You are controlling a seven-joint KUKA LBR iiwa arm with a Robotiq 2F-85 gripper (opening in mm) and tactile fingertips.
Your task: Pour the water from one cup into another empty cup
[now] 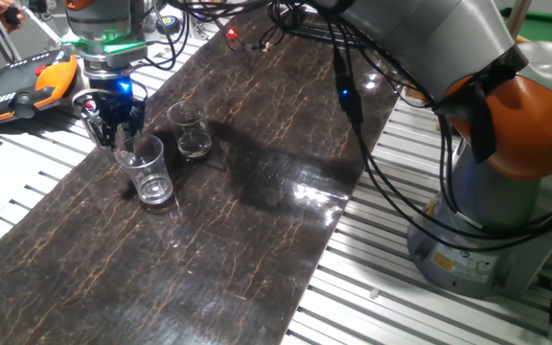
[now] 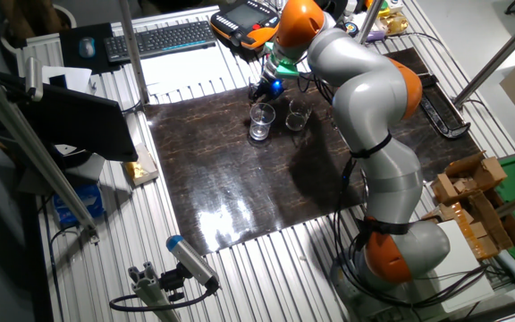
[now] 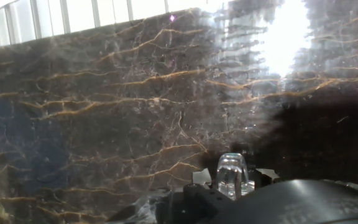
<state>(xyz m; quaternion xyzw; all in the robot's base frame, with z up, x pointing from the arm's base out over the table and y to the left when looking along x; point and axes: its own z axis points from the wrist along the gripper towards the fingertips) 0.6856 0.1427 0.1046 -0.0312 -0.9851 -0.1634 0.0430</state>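
The taller clear tumbler (image 1: 148, 169) with the thick base stands upright on the dark marble mat (image 1: 209, 249). Any water in it is too faint to make out. The shorter clear cup (image 1: 191, 129) stands just behind and to its right, a small gap apart. My gripper (image 1: 120, 134) hangs over the tumbler's left rim, its fingers reaching down at the rim wall. The other fixed view shows the tumbler (image 2: 261, 122), the short cup (image 2: 297, 116) and the gripper (image 2: 266, 90). In the hand view a clear piece (image 3: 232, 175) shows between the finger parts; I cannot judge their closure.
An orange-and-black pendant (image 1: 22, 84) lies off the mat at the left. Black cables (image 1: 353, 105) hang over the mat's right side beside the arm's base (image 1: 477, 249). A keyboard (image 2: 159, 38) and metal posts (image 2: 137, 54) stand beyond the mat.
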